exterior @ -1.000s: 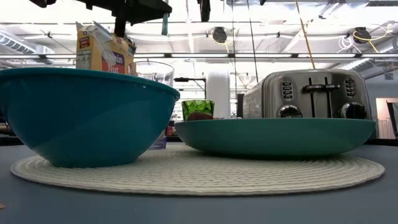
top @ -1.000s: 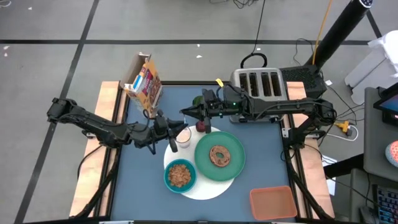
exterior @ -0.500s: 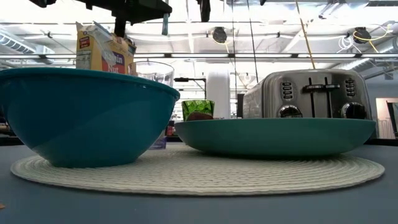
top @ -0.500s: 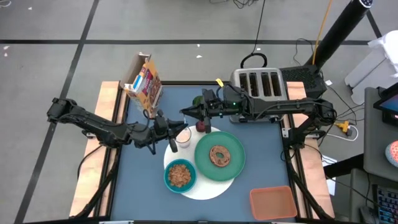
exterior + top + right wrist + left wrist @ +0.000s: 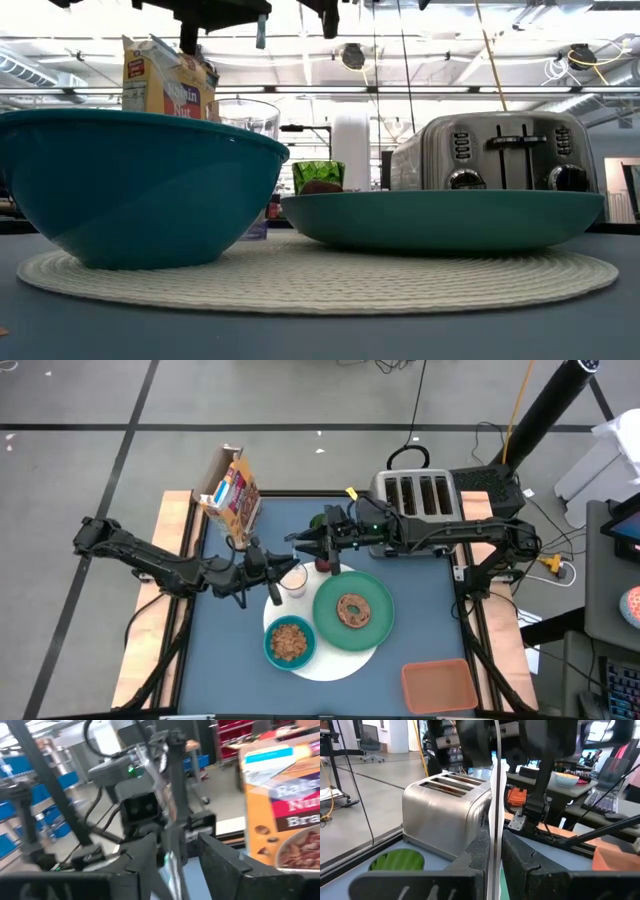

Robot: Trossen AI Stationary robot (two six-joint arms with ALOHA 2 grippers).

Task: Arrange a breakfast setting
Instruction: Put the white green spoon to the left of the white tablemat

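both arms meet over the breakfast mat, spoon between them

centre frame in the high view, we see the left gripper (image 5: 272, 578) and right gripper (image 5: 298, 540) facing each other above the milk glass (image 5: 295, 582). the left wrist view shows fingers closed on a thin spoon (image 5: 494, 815) while the right gripper opens, likely a handover. the mat (image 5: 335, 657) lower centre holds the teal bowl (image 5: 289, 641) and the green plate (image 5: 354, 610) with its bagel (image 5: 351, 609).

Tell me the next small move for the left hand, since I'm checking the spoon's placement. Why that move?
Probably lower the left hand toward the white mat, beside the teal bowl. The hand is shut on the spoon and sits close to the milk glass, while the bowl has no spoon next to it. The right hand waits by the green cup.
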